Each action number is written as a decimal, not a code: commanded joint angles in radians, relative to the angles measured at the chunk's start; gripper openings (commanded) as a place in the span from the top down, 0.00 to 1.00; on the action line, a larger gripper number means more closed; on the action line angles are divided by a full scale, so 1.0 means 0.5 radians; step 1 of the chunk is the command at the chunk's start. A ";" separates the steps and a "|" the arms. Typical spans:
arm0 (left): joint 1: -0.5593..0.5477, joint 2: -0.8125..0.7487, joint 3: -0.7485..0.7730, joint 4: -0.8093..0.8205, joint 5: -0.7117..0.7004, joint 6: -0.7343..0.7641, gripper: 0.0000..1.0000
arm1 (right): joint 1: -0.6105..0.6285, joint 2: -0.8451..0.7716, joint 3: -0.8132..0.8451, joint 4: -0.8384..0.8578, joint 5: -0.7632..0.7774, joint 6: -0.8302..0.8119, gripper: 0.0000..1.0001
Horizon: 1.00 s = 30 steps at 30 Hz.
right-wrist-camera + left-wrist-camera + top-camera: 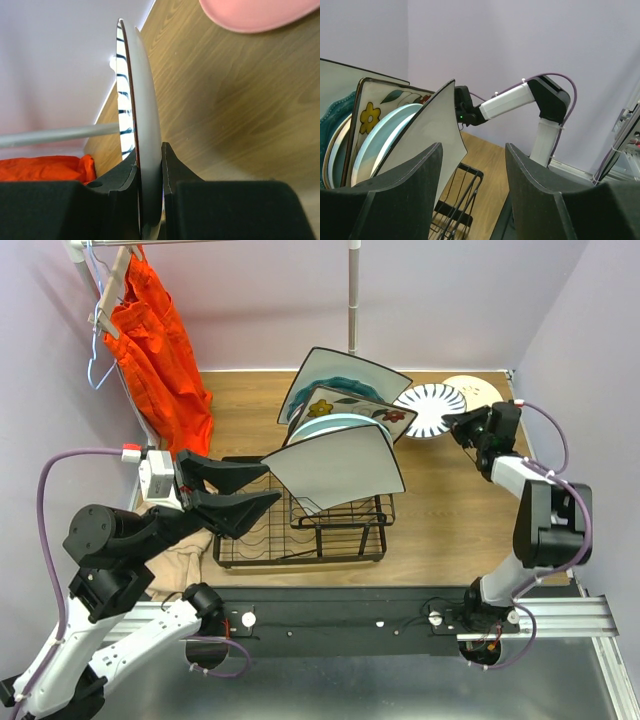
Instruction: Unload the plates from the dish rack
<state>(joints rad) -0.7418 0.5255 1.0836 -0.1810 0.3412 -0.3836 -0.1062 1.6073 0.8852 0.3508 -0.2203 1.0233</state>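
The right pincer (150, 157) is closed narrowly on the rim of a round glazed plate with black and white stripes (131, 100). The plate is clamped on edge between the 2 black fingers. In the overhead view it is seen at the far right of the wooden table (440, 510), just beside a round cream-pink plate (478, 390) that is laid flat. Whether the striped plate touches the table cannot be told.

The left pincer (273, 482) is spread wide, and nothing is gripped in it. Its 2 matte black fingers (395, 200) are broad and curved. The near corner of a plain white square plate (432, 130) is seen in the gap between them; contact cannot be made out.

The black wire dish rack (300, 545) is set at the middle of the table, just right of the left pincer and well apart from the right pincer. At least 4 plates are stood leaning on edge in it. The white square plate is nearest, followed by a round mint-rimmed plate (330, 425) and a square flower-print plate with a dark rim (350, 405). A large square plate with a dark teal scalloped centre (345, 375) is farthest. An orange garment (160, 350) is hung at the far left.
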 commanded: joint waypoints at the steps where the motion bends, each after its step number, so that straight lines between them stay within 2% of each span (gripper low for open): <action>1: -0.011 0.001 0.029 -0.006 -0.047 0.003 0.38 | 0.019 0.157 0.248 0.387 0.017 0.012 0.99; 9: -0.011 0.044 0.026 0.003 -0.038 0.009 0.38 | 0.114 0.469 0.417 0.437 0.078 0.030 0.99; 19: -0.008 0.069 0.033 0.006 -0.044 0.012 0.38 | 0.191 0.666 0.417 0.544 0.211 0.119 0.98; 22: -0.007 0.084 0.033 0.009 -0.066 0.025 0.38 | 0.206 0.724 0.429 0.553 0.210 0.110 0.94; 25: -0.011 0.106 0.048 0.021 -0.054 0.022 0.38 | 0.206 0.758 0.414 0.550 0.244 0.089 0.83; 26: -0.008 0.112 0.054 0.021 -0.032 0.022 0.38 | 0.209 0.758 0.393 0.547 0.256 0.089 0.73; 30: -0.008 0.087 0.051 0.018 -0.038 0.009 0.38 | 0.206 0.761 0.377 0.440 0.287 0.070 0.63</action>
<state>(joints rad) -0.7418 0.5766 1.0859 -0.1810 0.3267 -0.3828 -0.0074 1.9919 1.0481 0.5091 -0.1230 1.0565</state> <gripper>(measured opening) 0.622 0.307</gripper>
